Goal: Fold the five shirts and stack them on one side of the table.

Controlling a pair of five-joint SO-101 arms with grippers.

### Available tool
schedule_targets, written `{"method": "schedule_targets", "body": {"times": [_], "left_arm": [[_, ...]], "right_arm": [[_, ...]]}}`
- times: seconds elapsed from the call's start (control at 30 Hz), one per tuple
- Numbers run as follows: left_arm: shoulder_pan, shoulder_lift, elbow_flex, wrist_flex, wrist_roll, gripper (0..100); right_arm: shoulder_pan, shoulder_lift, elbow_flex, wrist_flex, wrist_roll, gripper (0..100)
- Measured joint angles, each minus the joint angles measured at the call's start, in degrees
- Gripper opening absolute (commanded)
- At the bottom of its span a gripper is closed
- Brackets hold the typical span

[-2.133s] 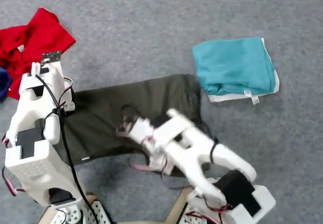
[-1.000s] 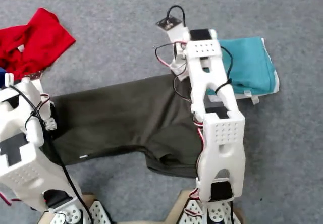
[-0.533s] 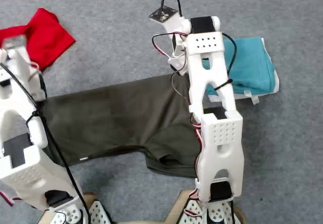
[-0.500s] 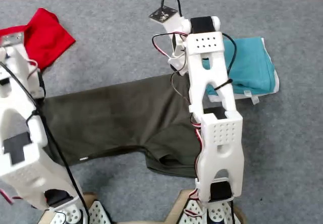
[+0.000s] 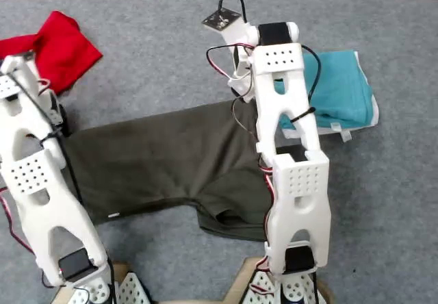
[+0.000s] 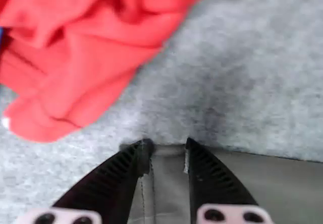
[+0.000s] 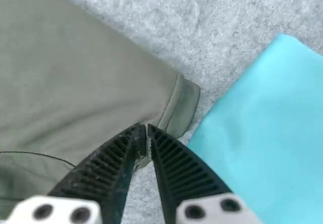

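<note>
Olive shirt (image 5: 164, 160): right gripper (image 7: 146, 130) pinches its hem, left gripper (image 6: 165, 147) parted astride a corner (red shirt (image 6: 75, 42) cut off).

The left arm (image 5: 34, 174) stretches forward and nearly straight, its wrist tipped down at the far end. The left gripper (image 6: 166, 146) points downward with its two black ribbed fingers (image 6: 121, 173) parted by a clear gap. The right arm (image 5: 291, 153) also reaches out long beside it, elbow low and wrist bent down. The right gripper (image 7: 146, 129) has its fingers drawn together, tips almost touching.
</note>
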Motion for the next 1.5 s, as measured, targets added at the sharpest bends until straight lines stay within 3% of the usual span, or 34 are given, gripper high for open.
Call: {"method": "schedule_targets", "body": {"times": [0.13, 0.23, 0.5, 0.77, 1.2, 1.37, 1.5], "left_arm": [[-0.62, 0.53, -1.32, 0.18, -0.26, 12], [-0.88, 0.53, -1.41, 0.18, -0.7, 3], [-0.44, 1.05, -1.67, 0.18, -4.4, 3], [-0.09, 1.05, -3.52, -0.62, -3.34, 3], [1.05, 1.05, -18.55, -4.48, 0.26, 3], [1.05, 1.05, -18.55, -5.45, 0.35, 5], [1.05, 1.05, -18.73, -5.54, 0.62, 16]], "right_arm": [[0.0, 0.0, 0.0, 0.0, 0.0, 1.5], [0.0, 0.18, 0.0, 0.0, 0.18, 1.5], [0.0, 2.46, -0.44, -0.18, 0.44, 2.5], [0.18, 2.46, -0.44, -0.18, 0.44, 26.3], [0.18, 2.2, -1.41, 0.0, 0.44, 27.2], [-1.05, -5.1, 3.69, 0.0, 4.48, 27.2], [-5.63, -15.38, 17.23, 0.0, 9.05, 26.3]]}}
